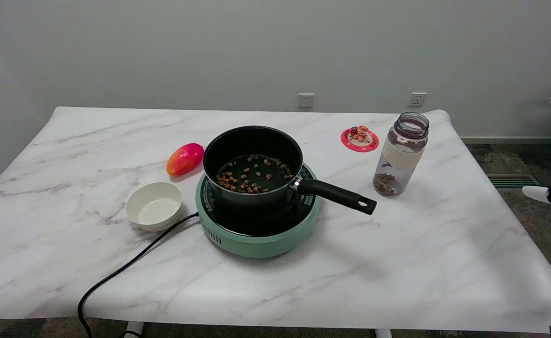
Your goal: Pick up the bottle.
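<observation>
The bottle [401,155] stands upright on the right side of the marble table [421,263]. It is clear, has a white band and no cap, and holds some brown bits at the bottom. At the picture's bottom-right corner, a dark part of my right hand [550,193] shows, well to the right of the bottle and touching nothing. Most of the hand is cut off by the frame, so how its fingers lie is hidden.
Left of the bottle, a black pot [252,164] with brown bits sits on a green cooker [256,237], its handle [338,196] pointing right and toward the front. A red coaster [360,139] lies behind. A white bowl [154,205], a mango [185,159] and a black cable [125,267] lie at the left.
</observation>
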